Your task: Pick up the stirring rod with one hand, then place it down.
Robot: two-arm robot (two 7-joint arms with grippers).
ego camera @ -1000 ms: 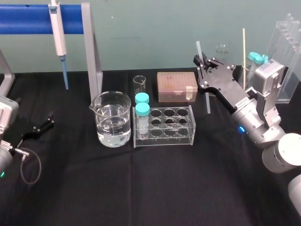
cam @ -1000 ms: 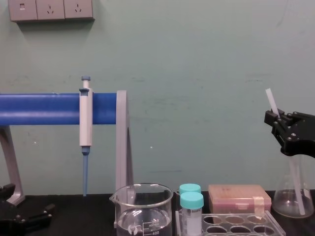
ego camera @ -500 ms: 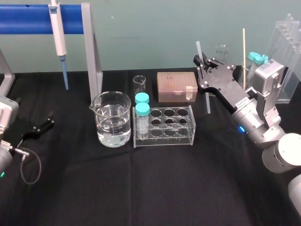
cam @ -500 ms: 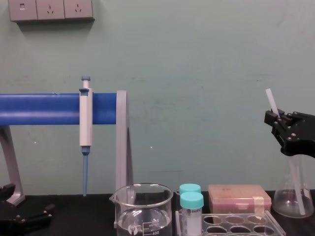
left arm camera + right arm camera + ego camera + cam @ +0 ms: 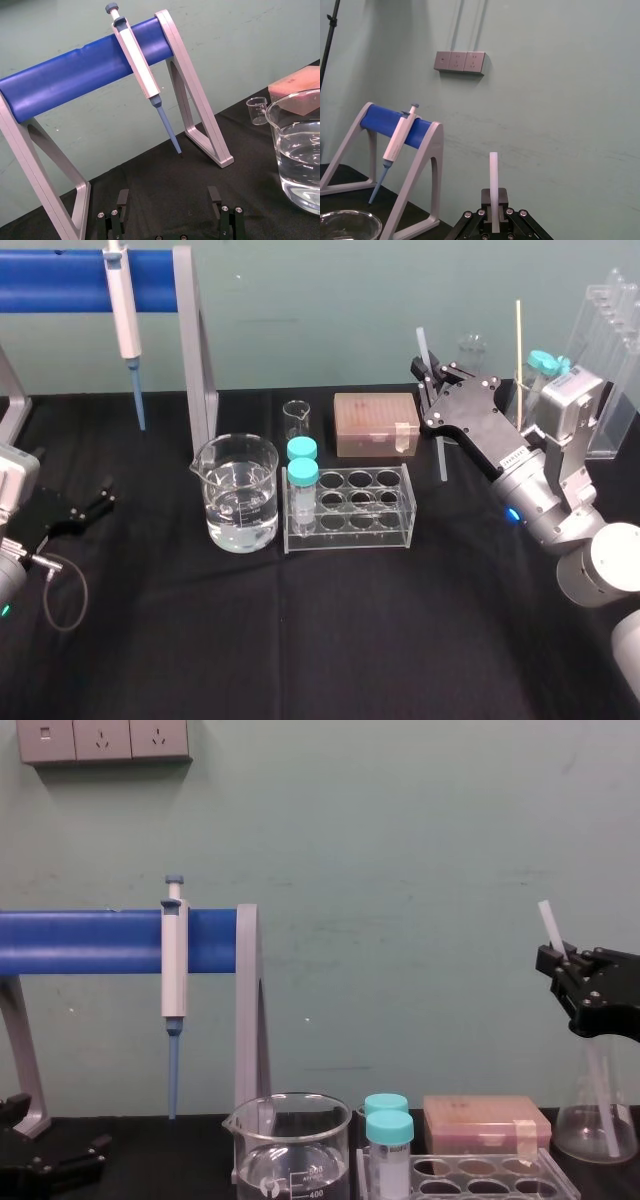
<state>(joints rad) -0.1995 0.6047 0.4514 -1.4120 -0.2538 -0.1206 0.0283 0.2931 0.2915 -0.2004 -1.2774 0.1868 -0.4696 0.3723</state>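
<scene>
- Well, the black jointed right gripper is clamped on the thin translucent whitish stirring rod, holding it in the air to the right of the flat pink box.
- The pinch is narrow and sits towards the rod's upper end, so the long lower part could swing or slide through the fingers.
- Lowered as it stands, I reckon the bottom tip would hit the black tablecloth first and lever the rod out of the grip.
- Once laid flat, a smooth round rod may well roll.
- Its long axis is near upright, the top leaning slightly to the robot's left and the lower end hanging in front of the clear conical flask.
- The left gripper rests spread and empty at the table's left edge.
</scene>
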